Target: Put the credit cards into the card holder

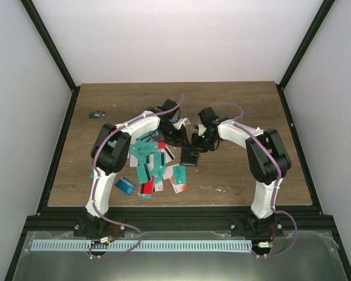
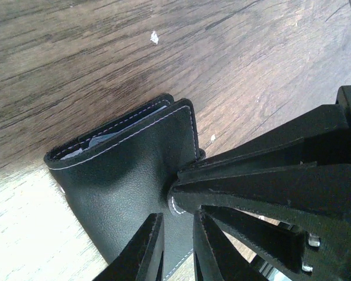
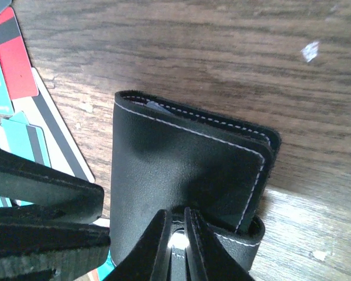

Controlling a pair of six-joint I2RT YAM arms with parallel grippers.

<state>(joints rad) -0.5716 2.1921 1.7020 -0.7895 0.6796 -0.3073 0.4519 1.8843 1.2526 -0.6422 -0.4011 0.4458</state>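
The black card holder [image 1: 190, 157] lies folded shut on the wood table, right of the card pile. It fills the left wrist view [image 2: 123, 175] and the right wrist view [image 3: 181, 170]. My right gripper [image 3: 176, 218] is shut on the holder's snap tab [image 3: 245, 240], with the silver snap between its fingers; it also shows from the left wrist [image 2: 176, 196]. My left gripper [image 2: 178, 218] hangs just over the holder's cover, fingers a narrow gap apart with nothing between them. Several teal, red and white credit cards [image 1: 152, 170] lie scattered left of the holder.
A red card [image 3: 14, 64] and teal cards [image 3: 23, 140] lie close to the holder's left side. A blue card [image 1: 126, 185] lies at the pile's near left. A tiny dark grey object [image 1: 97, 113] sits at the far left. Black frame posts edge the table.
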